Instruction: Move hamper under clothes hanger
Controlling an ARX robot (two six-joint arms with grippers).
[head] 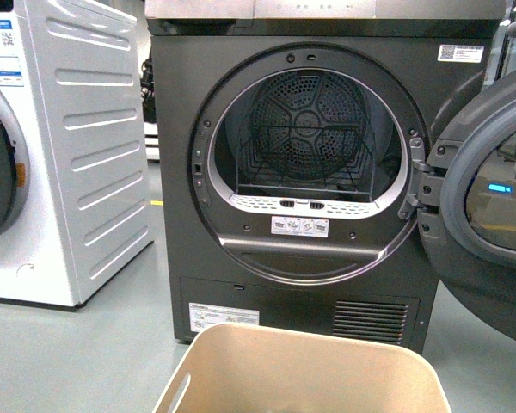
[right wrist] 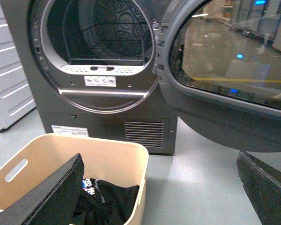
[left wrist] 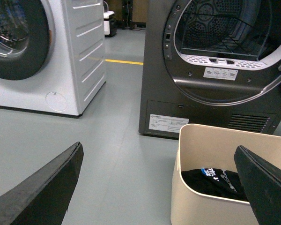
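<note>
A beige plastic hamper (head: 310,370) with rounded corners is seen standing upright on the grey floor (head: 86,344), its open mouth facing up. It is placed just in front of a big dark grey dryer (head: 292,284) with a round opening. In the front view, the hamper's long side is laid from left to right, along the dryer's front. A slot handle (head: 176,396) is cut in its left short wall. A black piece of clothing (left wrist: 210,180) with white and blue print is seen lying at the bottom of the hamper.

The dryer's round door (head: 490,224) is swung wide open to the right. A black wire rack (head: 305,155) is set inside the drum. A white washing machine (head: 69,146) is parked to the left of the dryer. A yellow line (left wrist: 124,62) is painted on the floor between them, farther back.

The left gripper (left wrist: 158,149) is held low and aimed at the dryer, with its black fingers (left wrist: 42,192) spread wide apart. One finger is seen in front of the hamper and the other over bare floor. The right gripper (right wrist: 159,157) is held the same way, also spread wide, with one finger (right wrist: 42,201) seen in front of the hamper's inside. Nothing is gripped by either claw. It cannot be told whether the hamper is touched.
</note>
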